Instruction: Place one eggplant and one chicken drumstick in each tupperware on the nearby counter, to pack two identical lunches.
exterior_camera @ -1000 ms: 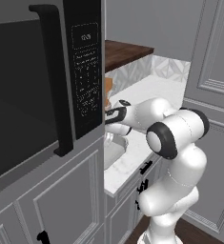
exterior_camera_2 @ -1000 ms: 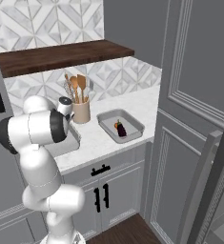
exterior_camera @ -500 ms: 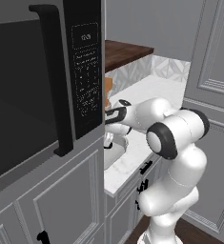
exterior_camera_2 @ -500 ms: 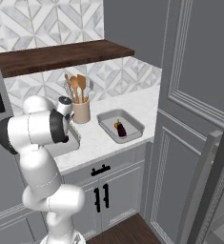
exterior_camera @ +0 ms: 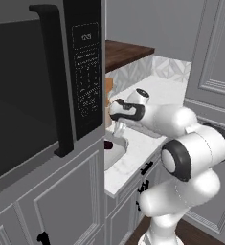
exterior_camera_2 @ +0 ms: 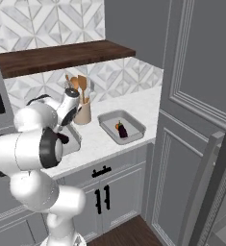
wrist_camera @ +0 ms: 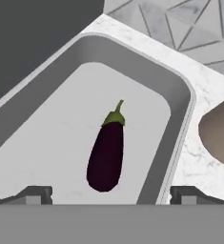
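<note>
In the hand view a dark purple eggplant [wrist_camera: 105,155] with a green stem lies flat in a grey tupperware [wrist_camera: 180,102]. My gripper [wrist_camera: 111,193] hangs open just above it, its fingertips [wrist_camera: 37,193] wide apart and holding nothing. From the left base view the gripper [exterior_camera: 118,128] points down over that tupperware [exterior_camera: 115,155] beside the microwave, with the eggplant [exterior_camera: 108,145] showing as a dark spot. The second tupperware [exterior_camera_2: 133,120] sits further right on the counter [exterior_camera_2: 138,103]. It holds another eggplant [exterior_camera_2: 122,130] and a small orange-brown piece too small to name.
A large black microwave [exterior_camera: 42,86] stands tight against the left tupperware. A beige utensil cup [exterior_camera_2: 83,114] with wooden spoons stands behind the trays, under a dark wooden shelf [exterior_camera_2: 61,53]. A tall grey panelled cabinet [exterior_camera_2: 196,96] closes off the counter's right end.
The hand seems to have lifted slightly above the left tupperware. The eggplant stays lying in it, and nothing else has moved.
</note>
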